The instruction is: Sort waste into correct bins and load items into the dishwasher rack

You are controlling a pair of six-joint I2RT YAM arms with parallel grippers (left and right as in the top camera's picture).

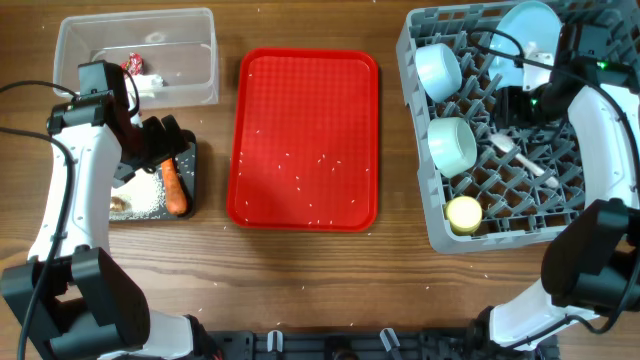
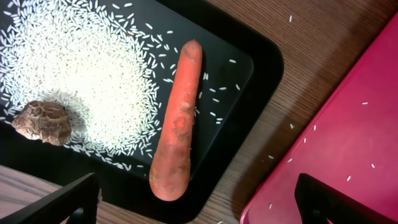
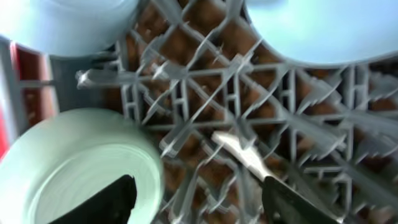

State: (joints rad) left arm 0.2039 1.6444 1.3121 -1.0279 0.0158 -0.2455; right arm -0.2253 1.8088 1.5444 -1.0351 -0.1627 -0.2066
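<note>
Left gripper (image 2: 198,182) is held wide open and empty above the near end of the black tray (image 2: 249,68). Just ahead, the carrot (image 2: 178,124) is laid flat in that tray, thick end nearest. Its long axis runs away from the gripper, crosswise to the closing line of the jaws. Beside it, rice grains (image 2: 81,68) and the brown lump (image 2: 43,122) are seen. Stray grains on the red tray (image 1: 300,100) lie to the right, and the left arm is judged nearer to them. Farther off, the right gripper (image 3: 196,186) is spread, nothing held, over the dishwasher rack (image 1: 440,232), with the spoon (image 3: 239,152) just ahead.
</note>
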